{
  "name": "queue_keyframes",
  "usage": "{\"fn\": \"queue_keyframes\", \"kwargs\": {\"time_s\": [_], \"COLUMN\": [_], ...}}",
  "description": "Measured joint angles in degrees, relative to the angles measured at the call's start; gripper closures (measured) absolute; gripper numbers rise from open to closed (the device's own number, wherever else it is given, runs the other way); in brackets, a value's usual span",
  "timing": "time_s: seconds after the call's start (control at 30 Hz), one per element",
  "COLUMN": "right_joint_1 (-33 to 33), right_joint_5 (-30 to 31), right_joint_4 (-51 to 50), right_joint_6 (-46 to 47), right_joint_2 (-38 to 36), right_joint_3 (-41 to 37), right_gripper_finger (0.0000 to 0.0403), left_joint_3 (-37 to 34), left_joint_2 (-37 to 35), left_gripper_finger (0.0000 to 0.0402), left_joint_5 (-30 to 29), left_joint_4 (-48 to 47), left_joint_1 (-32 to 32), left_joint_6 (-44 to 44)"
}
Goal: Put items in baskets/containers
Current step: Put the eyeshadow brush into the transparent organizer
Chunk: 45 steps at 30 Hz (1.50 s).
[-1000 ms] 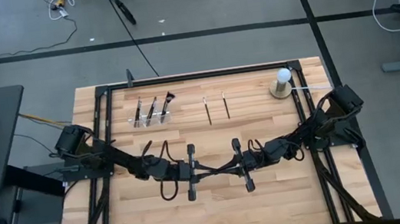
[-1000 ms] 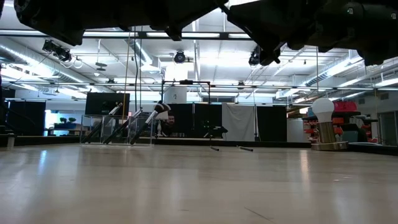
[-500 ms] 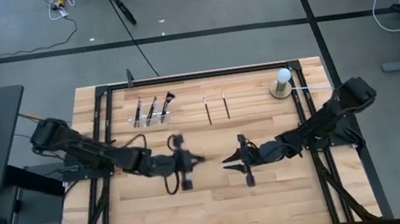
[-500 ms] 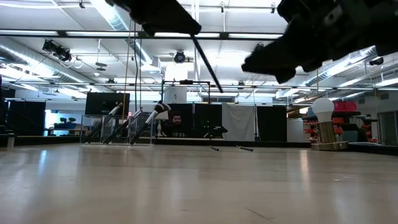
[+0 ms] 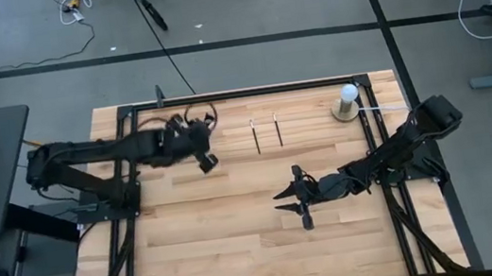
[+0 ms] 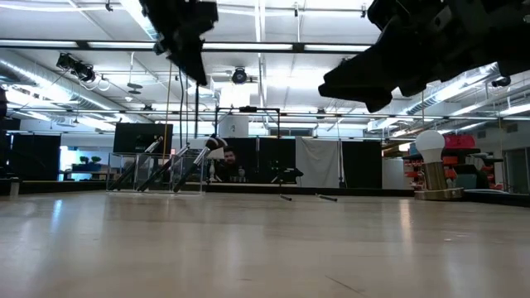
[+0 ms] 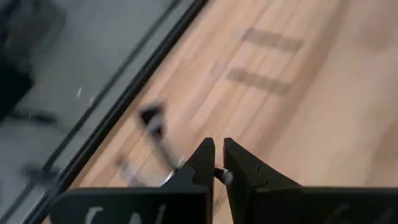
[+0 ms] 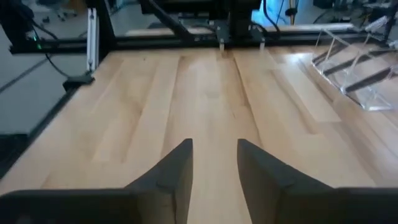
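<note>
Brush (image 7: 219, 175) pinched in L claw (image 7: 218, 163), over holder (image 6: 156, 171)

No text, label or number is readable

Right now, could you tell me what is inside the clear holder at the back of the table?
The clear holder holds three dark-handled brushes leaning at a slant. From above, the left gripper covers it.
</note>
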Motion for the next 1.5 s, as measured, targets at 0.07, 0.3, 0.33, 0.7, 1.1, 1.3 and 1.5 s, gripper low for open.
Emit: {"fn": "queue_keyframes", "kwargs": {"time_s": [0.07, 0.3, 0.33, 0.7, 1.1, 1.3, 1.5], "right_joint_1": [0.0, 0.0, 0.0, 0.0, 0.0, 0.0, 0.0], "right_joint_5": [0.0, 0.4, 0.4, 0.4, 0.4, 0.4, 0.4], "right_joint_4": [0.8, 2.4, 2.3, 2.5, 2.6, 3.1, 3.1], "right_joint_6": [-0.1, -0.6, -0.6, -0.6, -0.6, -0.6, -0.7], "right_joint_2": [0.4, 1.1, 1.2, 1.2, 1.2, 1.2, 1.2], "right_joint_3": [0.1, 0.0, 0.0, 0.0, 0.0, 0.0, 0.0], "right_gripper_finger": [0.0275, 0.0275, 0.0275, 0.0275, 0.0275, 0.0275, 0.0275], "left_joint_3": [-0.1, -3.5, -3.9, -8.2, -8.2, -8.2, -8.2], "left_joint_2": [-0.2, 0.1, 0.1, 0.1, 3.1, 7.3, 9.1], "left_gripper_finger": [0.0381, 0.0382, 0.0382, 0.0380, 0.0378, 0.0377, 0.0375], "left_joint_5": [1.8, 3.8, 4.8, 10.9, 20.2, 20.1, 18.7], "left_joint_4": [-2.4, -1.4, -1.1, 5.1, 5.0, 5.3, 6.5], "left_joint_1": [3.6, 12.2, 13.2, 20.5, 22.0, 22.0, 22.0], "left_joint_6": [0.0, 3.1, 3.1, 7.2, 7.6, 9.0, 9.2]}}
